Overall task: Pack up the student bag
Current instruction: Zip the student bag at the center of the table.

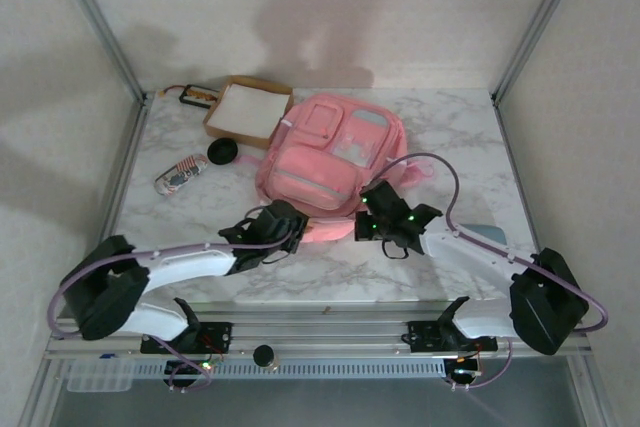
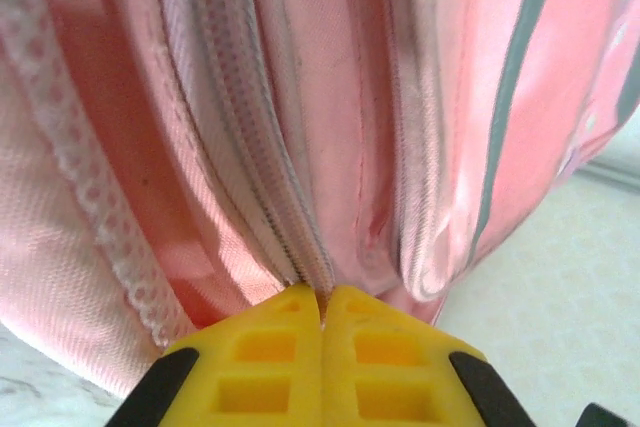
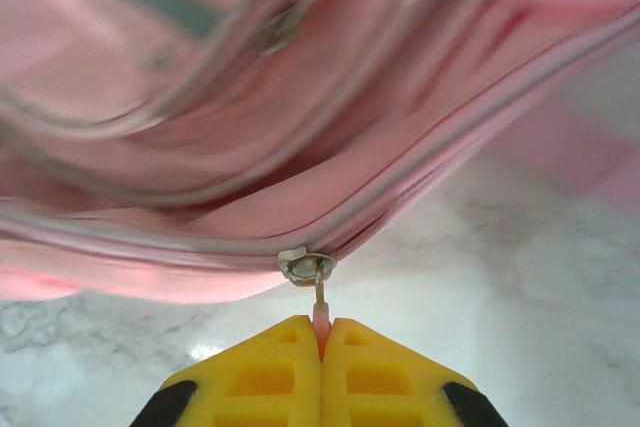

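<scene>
My left gripper (image 2: 322,297) is clenched on the near edge of the bag (image 1: 330,152), its fingertips meeting on the fabric where a zip line runs down into them. My right gripper (image 3: 321,325) is pinched on the small pink pull (image 3: 320,313) that hangs from the metal slider (image 3: 305,265), at the bag's near right corner. The bag lies flat with its pockets up, its near end between my two wrists.

I judge the packing barely begun. I have both holds I need to work the main zip, but nothing looks packed. A box (image 1: 245,112) sits just beyond the bag's far left corner. A black round thing (image 1: 222,151) and a patterned pouch (image 1: 180,174) lie to the bag's left, both well outside it. Opening the bag, loading it and closing it all remain.

From above, my wrists cover the bag's near end, so I cannot tell how far the zip stands open. The right wrist view is blurred on the bag's upper folds. Whether my left fingers hold cloth alone or a second pull, I cannot say. The bag's inside is hidden.
</scene>
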`<action>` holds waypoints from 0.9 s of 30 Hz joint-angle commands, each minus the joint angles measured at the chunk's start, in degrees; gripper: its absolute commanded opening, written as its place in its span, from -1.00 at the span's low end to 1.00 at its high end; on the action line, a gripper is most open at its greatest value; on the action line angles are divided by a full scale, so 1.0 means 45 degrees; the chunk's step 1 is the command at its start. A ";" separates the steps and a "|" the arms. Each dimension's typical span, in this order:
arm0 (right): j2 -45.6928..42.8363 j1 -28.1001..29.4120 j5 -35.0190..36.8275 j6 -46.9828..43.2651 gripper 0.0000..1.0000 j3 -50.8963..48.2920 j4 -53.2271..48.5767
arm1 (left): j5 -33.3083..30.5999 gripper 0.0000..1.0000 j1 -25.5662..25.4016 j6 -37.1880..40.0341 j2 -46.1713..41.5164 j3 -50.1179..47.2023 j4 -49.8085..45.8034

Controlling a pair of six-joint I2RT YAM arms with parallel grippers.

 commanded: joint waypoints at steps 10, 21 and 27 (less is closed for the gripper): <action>0.1449 -0.2872 0.0740 -0.1423 -1.00 0.0848 0.1079 | -0.1418 -1.00 0.3791 0.4029 -0.3017 -0.1555 -0.3618; -0.0064 -0.3247 -0.2458 -0.1168 0.04 0.1194 0.0406 | -0.0622 -0.01 0.3634 0.7851 -0.3464 0.0469 -0.4650; 0.2101 -0.3776 -0.4310 0.0734 0.28 0.2333 0.1333 | -0.0670 0.10 0.2182 0.8873 -0.2407 0.2067 -0.4910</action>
